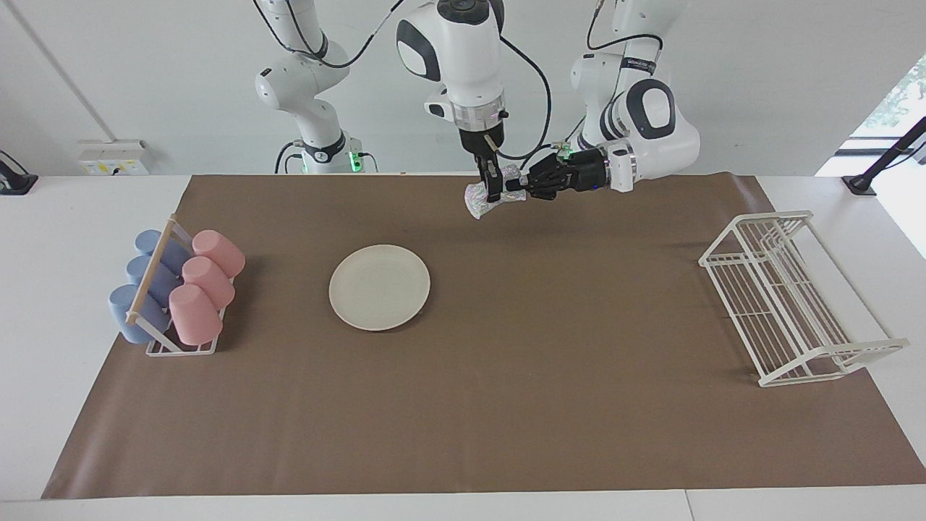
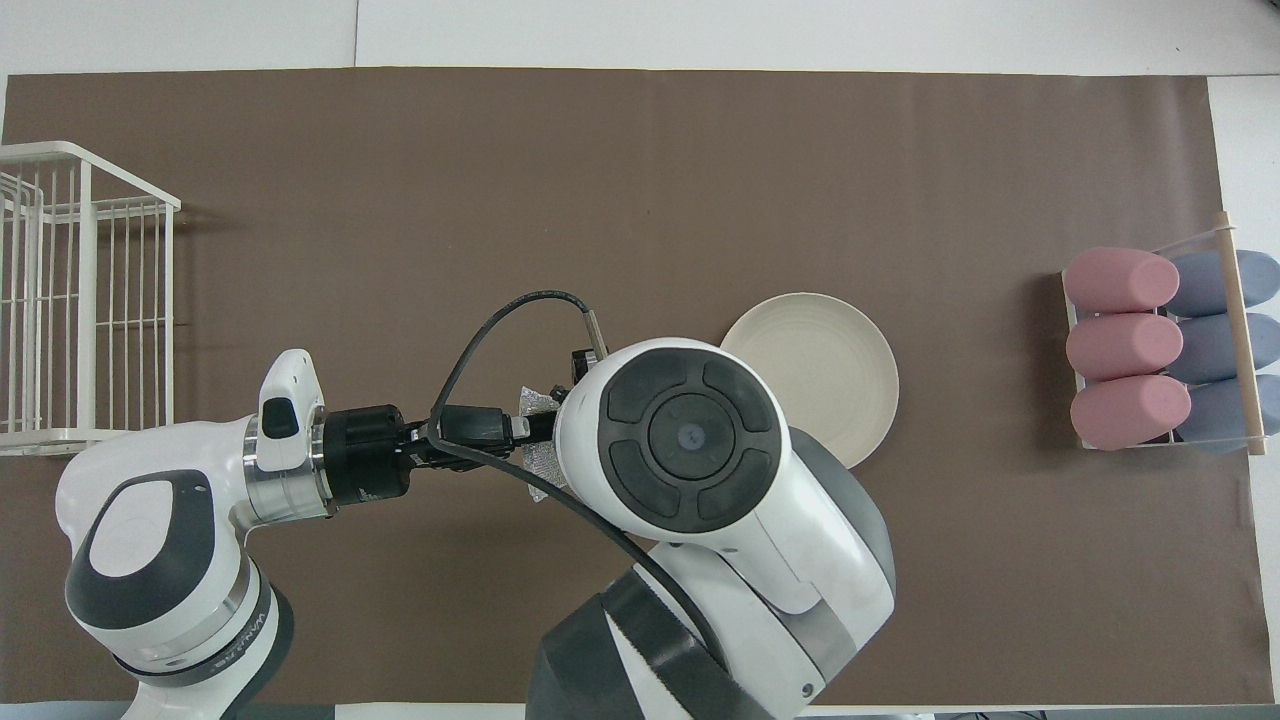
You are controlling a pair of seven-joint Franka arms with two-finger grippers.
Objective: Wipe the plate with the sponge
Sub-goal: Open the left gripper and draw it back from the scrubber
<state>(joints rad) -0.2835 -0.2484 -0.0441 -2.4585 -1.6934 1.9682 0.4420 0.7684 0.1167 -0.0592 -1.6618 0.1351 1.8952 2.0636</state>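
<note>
Sponge [image 1: 480, 200]: upper centre of the facing view, aloft, held by left gripper [image 1: 518, 189] from the side, right gripper closing on it from above; likely light, soft, crushable (grip its bulk). Plate [image 1: 379, 286]: centre-left, on the mat, probably stiff, breakable

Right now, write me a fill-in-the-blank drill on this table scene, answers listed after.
1. The sponge is held up by the left gripper, with the ____ gripper closing on it.
2. The plate lies flat on the ____ mat.
3. The pink cups sit in the rack beside ____ cups.

Answers: right; brown; blue
</note>
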